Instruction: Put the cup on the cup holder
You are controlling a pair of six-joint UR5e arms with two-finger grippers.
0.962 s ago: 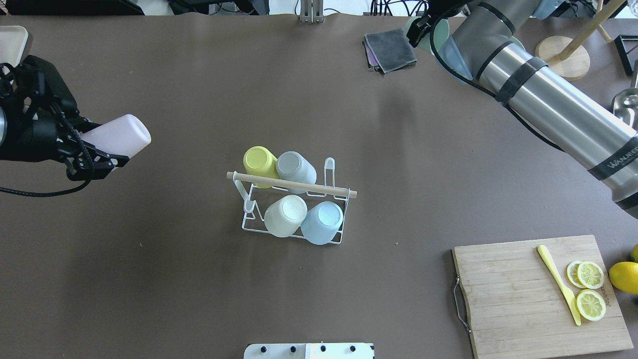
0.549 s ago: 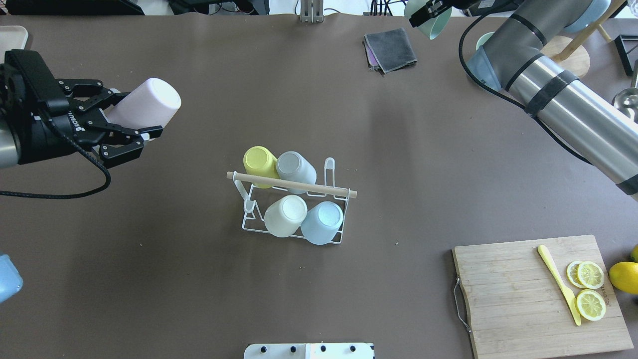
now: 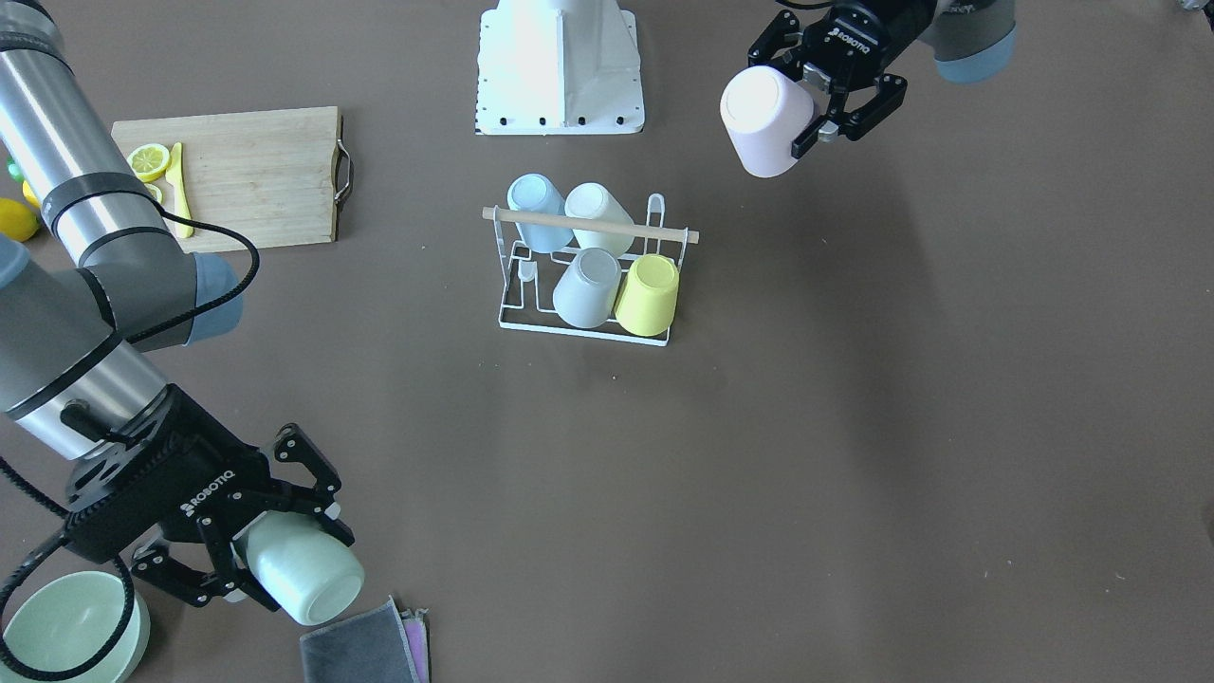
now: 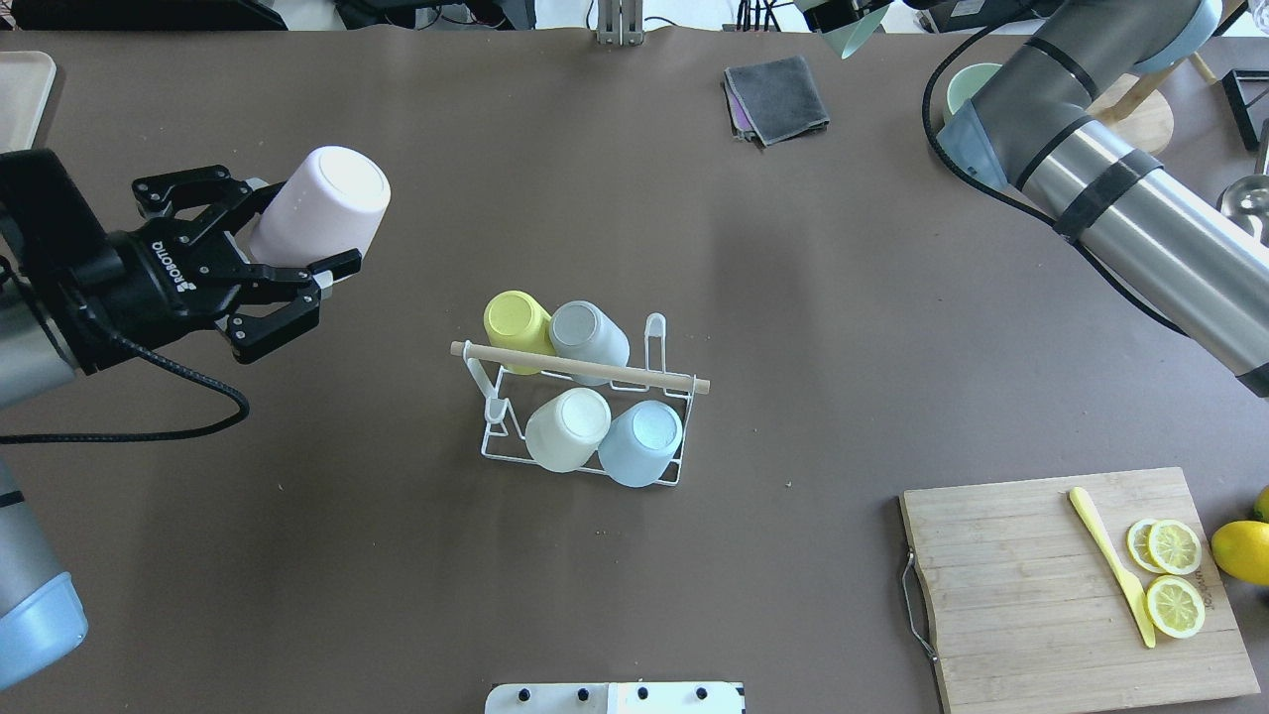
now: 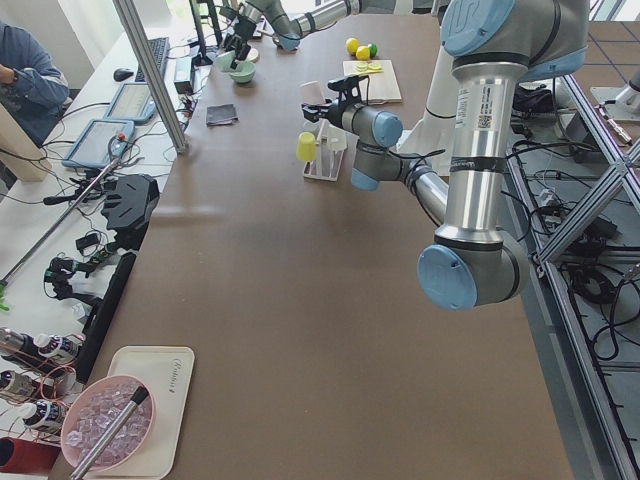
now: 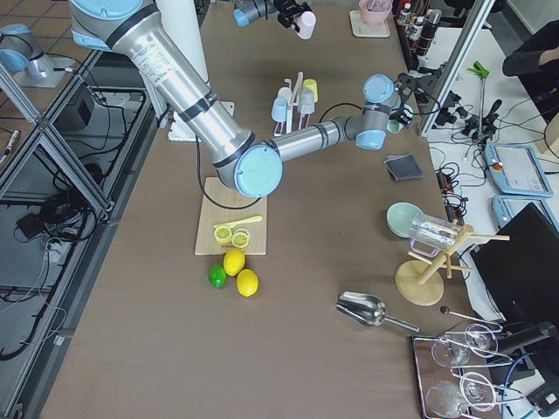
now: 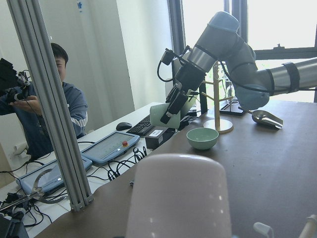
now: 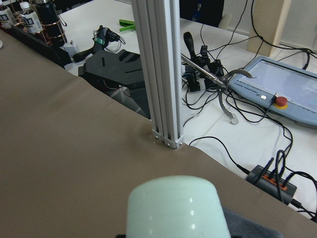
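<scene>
The white wire cup holder [image 4: 580, 367] with a wooden dowel handle stands mid-table and also shows in the front view [image 3: 593, 225]. It carries yellow, grey, cream and light blue cups, all upside down. My left gripper [image 4: 297, 230] is shut on a pink cup [image 4: 327, 198], held in the air with its base up, to the left of and beyond the holder. In the front view it [image 3: 792, 100] holds the cup [image 3: 759, 123] at the top right. My right gripper [image 3: 285, 555] is shut on a mint green cup [image 3: 308, 574] near the table's far edge.
A cutting board [image 4: 1031, 595] with lemon slices and a yellow knife lies at the near right, with a lemon [image 4: 1239, 550] beside it. A folded grey cloth [image 4: 778, 99], a mint bowl [image 3: 71, 626] and a wooden stand [image 4: 1120, 109] sit at the far right.
My left gripper has carried the pink cup right, toward the holder, and turned it base up. My right arm has lifted the mint cup toward the far edge.
</scene>
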